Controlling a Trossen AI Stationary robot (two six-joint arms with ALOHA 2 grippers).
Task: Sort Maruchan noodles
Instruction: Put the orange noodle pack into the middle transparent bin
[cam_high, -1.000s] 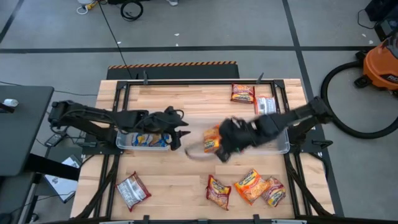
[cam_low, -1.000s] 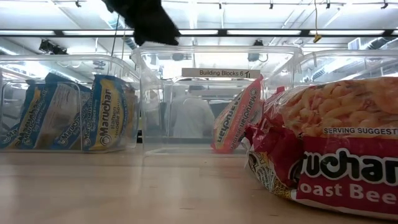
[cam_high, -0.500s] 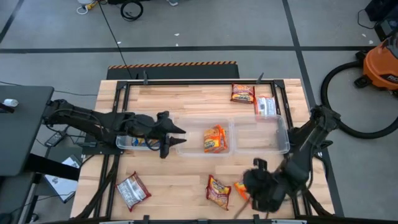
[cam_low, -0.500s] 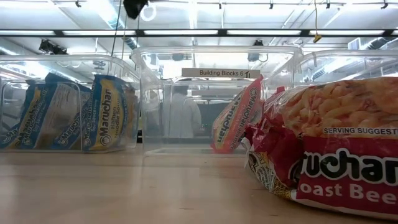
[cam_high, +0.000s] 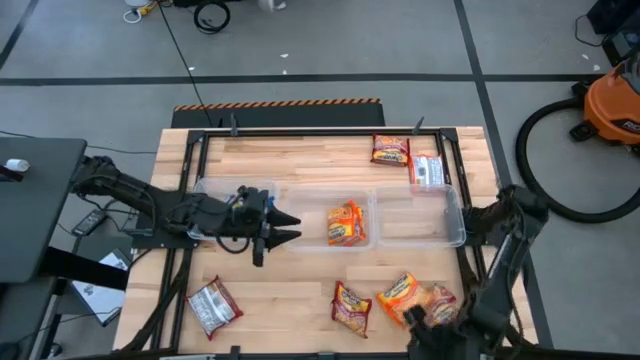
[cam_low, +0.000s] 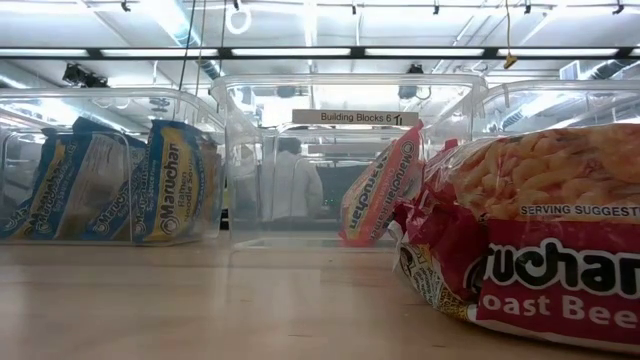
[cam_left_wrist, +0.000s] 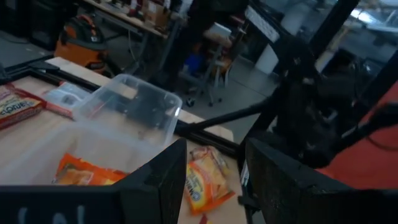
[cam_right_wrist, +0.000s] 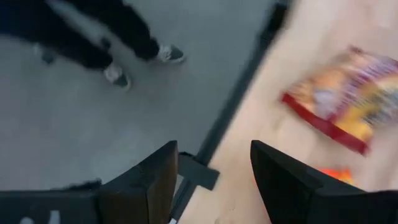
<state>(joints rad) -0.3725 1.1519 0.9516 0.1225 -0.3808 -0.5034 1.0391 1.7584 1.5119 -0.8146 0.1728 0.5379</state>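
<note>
Three clear bins stand in a row mid-table. Blue Maruchan noodles (cam_low: 100, 190) stand on edge in the left bin (cam_high: 205, 190). An orange packet (cam_high: 345, 222) lies in the middle bin (cam_high: 310, 195), leaning on its wall (cam_low: 385, 190). Red and orange packets (cam_high: 400, 295) lie near the near edge, and a red-and-silver one (cam_high: 212, 305) lies near left. My left gripper (cam_high: 288, 225) hovers open and empty over the left bin's right end. My right gripper (cam_high: 425, 318) is open and empty at the near right edge, beside a red packet (cam_right_wrist: 348, 99).
A red packet (cam_high: 390, 150) and a silver-white one (cam_high: 427, 170) lie at the far right, behind the right bin (cam_high: 420, 215). A big red packet (cam_low: 530, 240) fills the low view's right. A person's feet (cam_right_wrist: 118, 68) stand on the floor beyond the table's near edge.
My right gripper has let go of the orange packet, which now lies in the middle bin. It has then swung away from the bin to the table's near right edge. My left gripper has risen and turned, open.
</note>
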